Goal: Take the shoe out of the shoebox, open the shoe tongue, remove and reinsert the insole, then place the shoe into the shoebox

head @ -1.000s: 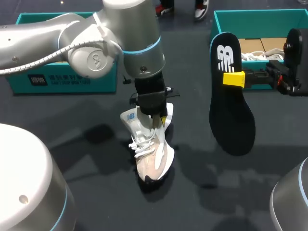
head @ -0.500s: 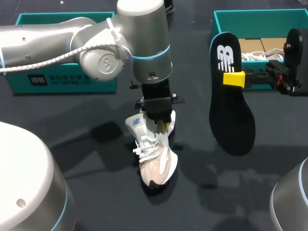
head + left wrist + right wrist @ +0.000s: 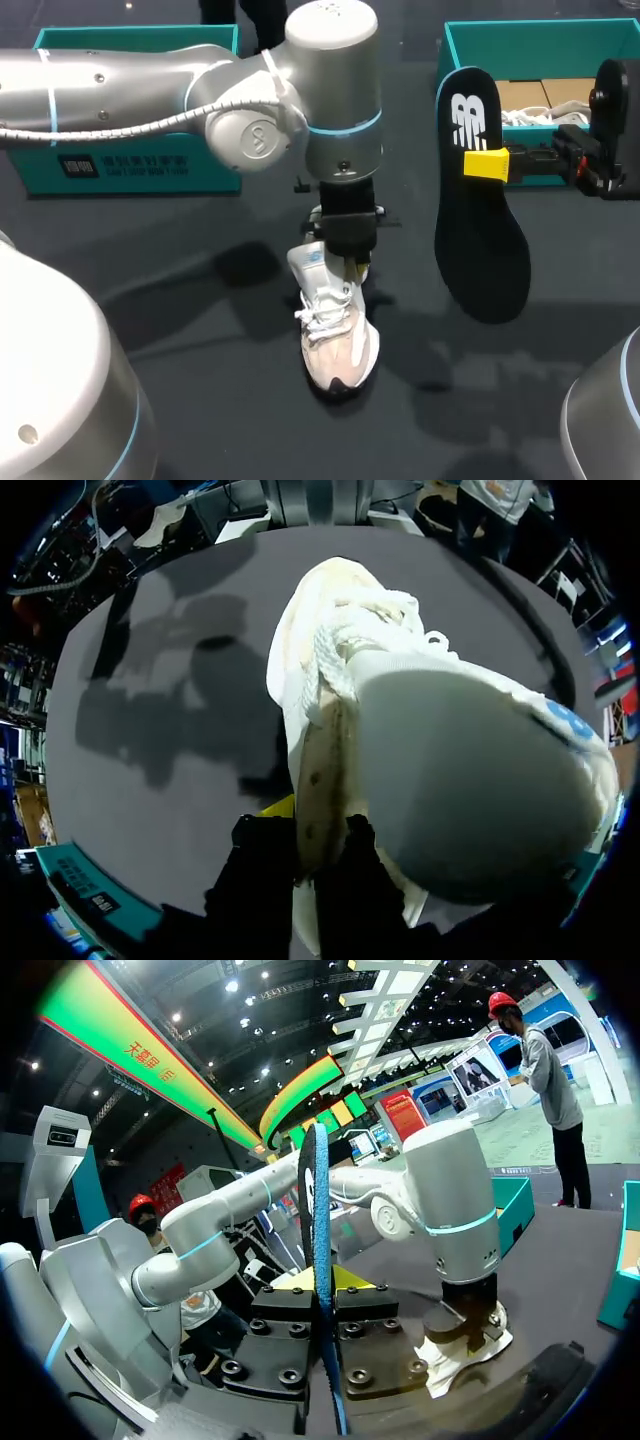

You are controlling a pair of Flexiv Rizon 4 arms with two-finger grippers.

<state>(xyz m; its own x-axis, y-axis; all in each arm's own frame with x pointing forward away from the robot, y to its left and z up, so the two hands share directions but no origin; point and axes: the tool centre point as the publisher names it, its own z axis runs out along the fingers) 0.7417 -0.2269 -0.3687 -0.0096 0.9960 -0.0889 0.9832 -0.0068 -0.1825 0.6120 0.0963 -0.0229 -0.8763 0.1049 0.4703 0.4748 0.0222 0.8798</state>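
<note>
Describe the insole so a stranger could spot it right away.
At the right of the dark table, before the open teal shoebox, the right hand pinches a long black insole upright in the air. Its flat dark shape and white logo set it apart from the white shoe nearby.

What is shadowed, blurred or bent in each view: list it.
Head view: the left arm casts soft dark shadows on the table left of the shoe, while the insole is evenly lit. Left wrist view: the shoe's tongue, nearest the lens, looks soft and bulging, with arm shadows on the table beside it. Right wrist view: the insole, edge-on in the right gripper, looks slightly curved.
</note>
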